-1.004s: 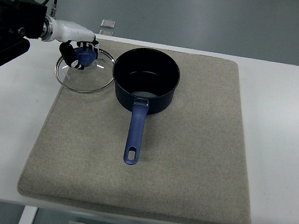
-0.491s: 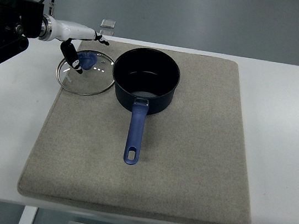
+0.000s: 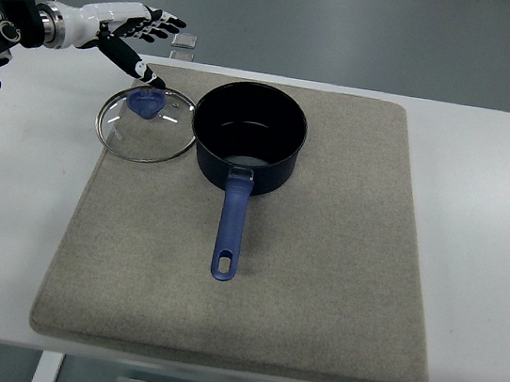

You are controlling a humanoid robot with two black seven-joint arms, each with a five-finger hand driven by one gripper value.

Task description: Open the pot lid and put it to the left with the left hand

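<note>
A dark blue pot (image 3: 248, 135) with a blue handle (image 3: 231, 228) stands uncovered on a grey mat (image 3: 319, 276). Its glass lid (image 3: 146, 124) with a blue knob (image 3: 147, 102) lies flat on the mat's far left corner, just left of the pot. My left hand (image 3: 143, 38) is raised above and behind the lid, fingers spread and empty, thumb pointing down toward the knob. The right arm is out of view.
The mat lies on a white table (image 3: 487, 233). A small clear object (image 3: 185, 41) sits at the table's far edge behind the lid. The grey floor shows beyond the table.
My left hand has let go of the lid's knob, opened its fingers and drawn back up and to the left. The lid stays flat on the mat.
</note>
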